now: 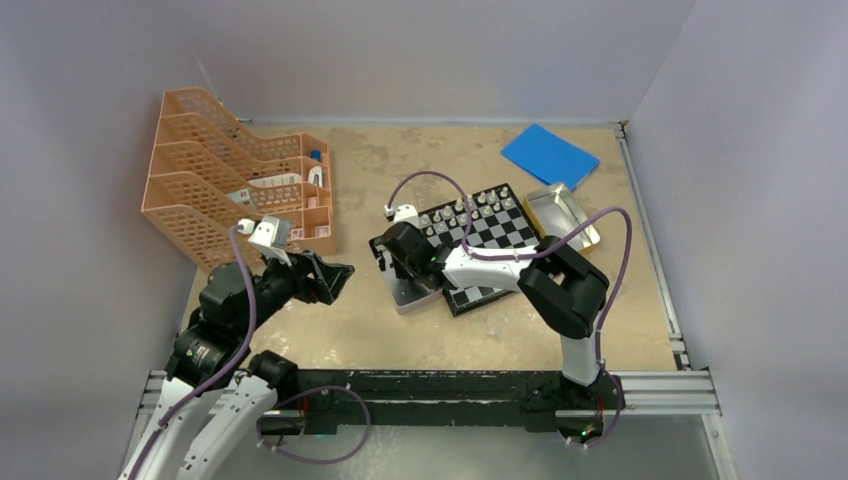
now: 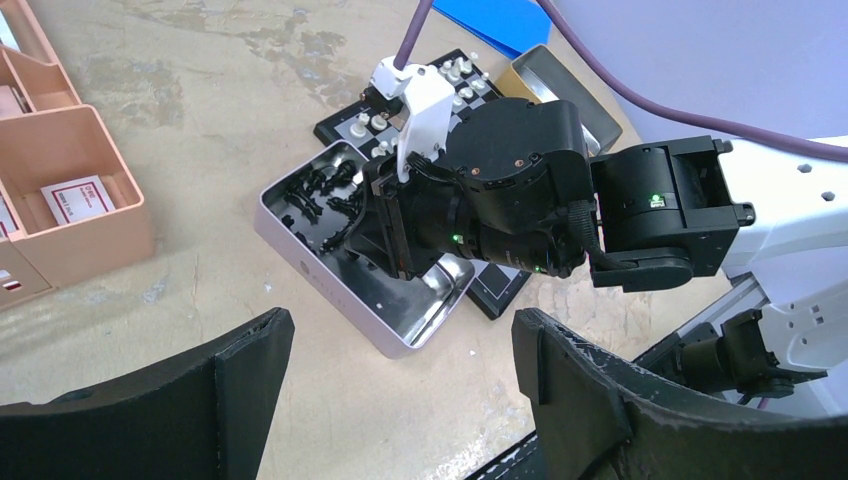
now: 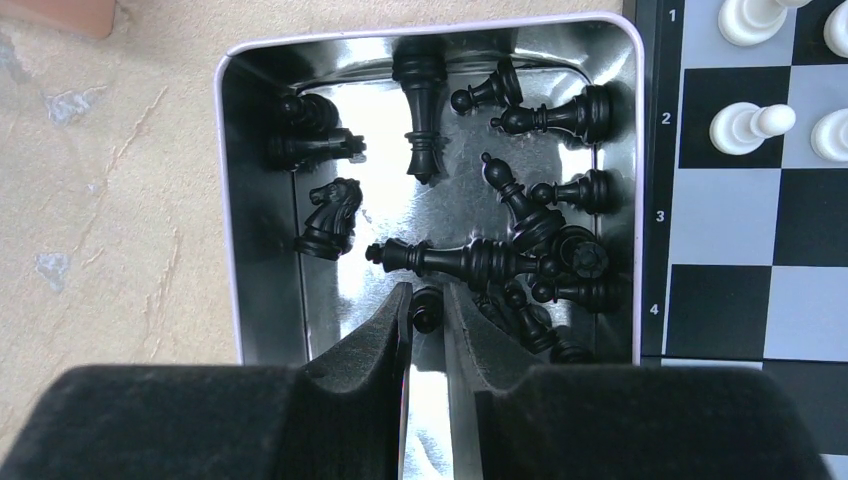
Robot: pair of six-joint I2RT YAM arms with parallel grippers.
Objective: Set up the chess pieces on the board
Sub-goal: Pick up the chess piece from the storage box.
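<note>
Small black piece (image 3: 425,315) caught in the right claw (image 3: 425,295), low inside the tin (image 3: 232,200).

The piece sat between the fingertips, which pressed in on it from either side, pinching it by the look. The fingers hid most of it, so its long axis could not be told. Just past the tips a tall black piece (image 3: 470,262) lay flat, its long axis crosswise to the claw. Many of the other black pieces (image 3: 560,200) were heaped toward the tin's right wall. The board (image 3: 700,215) lay just beside that wall, on the claw's right in the wrist view, with white pieces (image 3: 750,128) already standing on it. Judged: the next move is a lift clear of the heap, then a carry rightward over the wall. The left claw (image 1: 325,275) was spread and held nothing, well apart over the table (image 1: 420,150) — the right arm was plainly nearer.
</note>
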